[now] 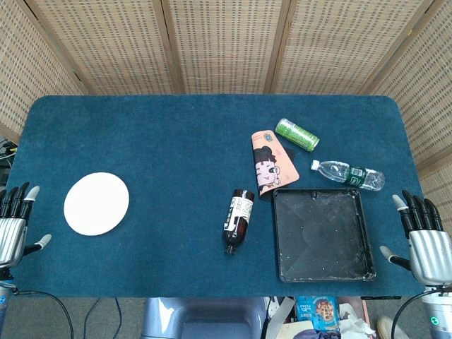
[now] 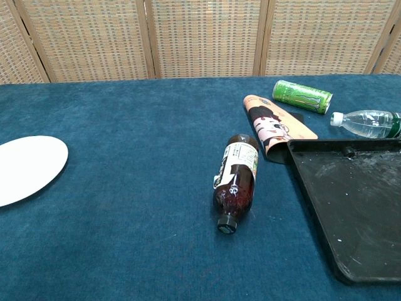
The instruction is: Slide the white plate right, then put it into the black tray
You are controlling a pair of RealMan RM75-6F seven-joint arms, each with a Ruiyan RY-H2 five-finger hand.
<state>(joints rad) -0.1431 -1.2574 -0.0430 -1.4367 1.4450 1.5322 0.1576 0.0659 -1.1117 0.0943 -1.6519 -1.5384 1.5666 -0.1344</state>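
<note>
The white plate (image 1: pixel 96 203) (image 2: pixel 25 167) lies flat on the blue table at the left. The black tray (image 1: pixel 323 234) (image 2: pixel 351 200) sits at the front right, with nothing in it. My left hand (image 1: pixel 14 227) hangs off the table's left edge, fingers spread, a short way left of the plate and holding nothing. My right hand (image 1: pixel 422 240) is at the table's right edge, just right of the tray, fingers also spread and holding nothing. Neither hand shows in the chest view.
A dark brown bottle (image 1: pixel 239 219) (image 2: pixel 236 180) lies on its side between plate and tray. A pink cartoon-printed mat (image 1: pixel 269 162) (image 2: pixel 276 126), a green can (image 1: pixel 296 134) (image 2: pixel 302 95) and a clear water bottle (image 1: pixel 347 174) (image 2: pixel 368 123) lie behind the tray.
</note>
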